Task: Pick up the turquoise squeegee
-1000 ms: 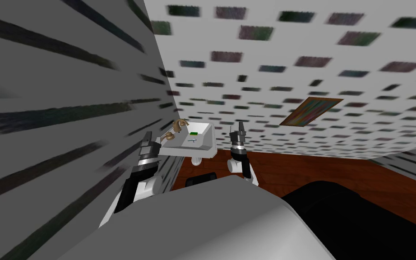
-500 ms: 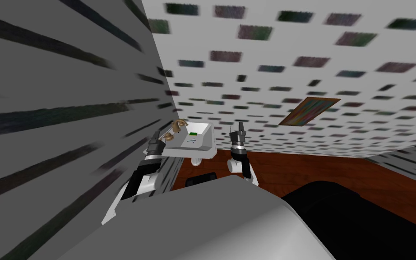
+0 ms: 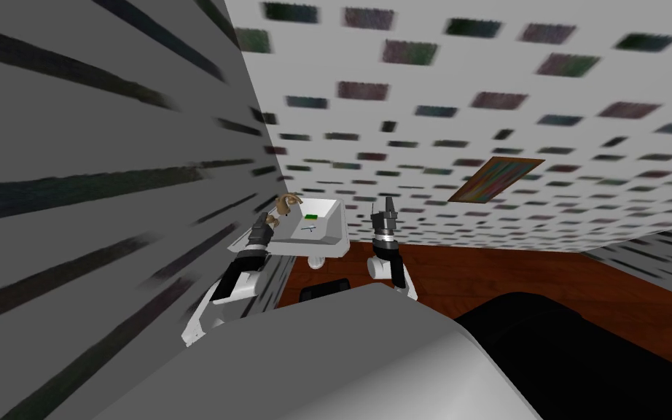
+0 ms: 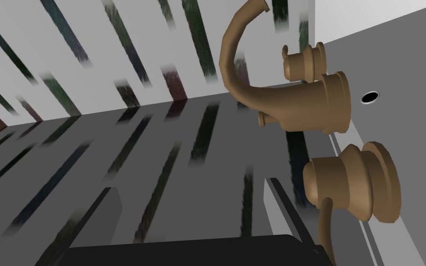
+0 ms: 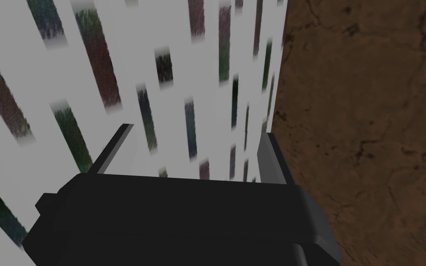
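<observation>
Both grippers stand open at the white sink (image 3: 327,244): the left gripper (image 4: 189,184), beside the brown faucet (image 4: 276,99), should clear its handles (image 4: 350,182), then straddle the small squeegee (image 3: 310,228) lying in that sink; the right gripper (image 5: 196,131) hangs alongside

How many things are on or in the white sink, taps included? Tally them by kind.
Brown tap spout: 1
Brown tap handles: 2
Green block: 1
Squeegee: 1
Total: 5
</observation>
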